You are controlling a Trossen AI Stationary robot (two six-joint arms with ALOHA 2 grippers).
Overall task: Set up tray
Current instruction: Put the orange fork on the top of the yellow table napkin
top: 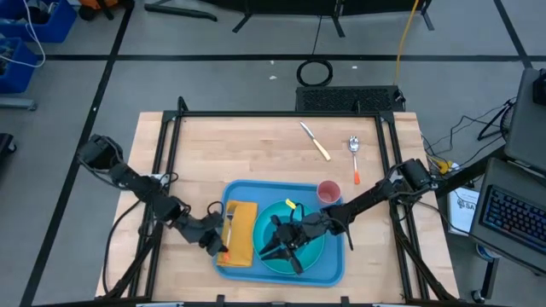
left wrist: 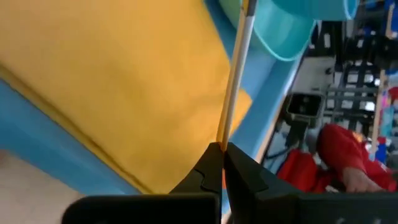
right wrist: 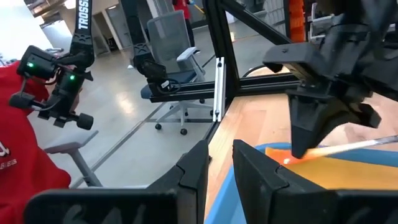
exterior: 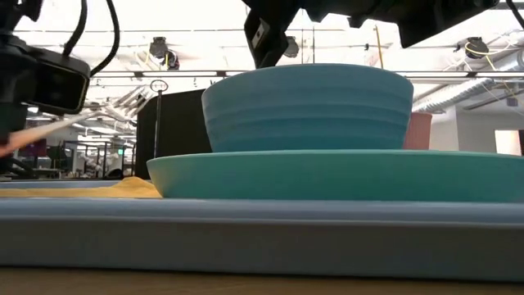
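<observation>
Lower centre of the high view: tray, stiff, probably light; best gripped at the rim. Left gripper pinching a thin utensil over the napkin. Right gripper narrow, apparently empty.

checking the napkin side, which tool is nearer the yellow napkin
Left. The left tool is over the yellow napkin on the tray, shut on a thin utensil. The right tool is beside it, over the turquoise bowl.
</observation>
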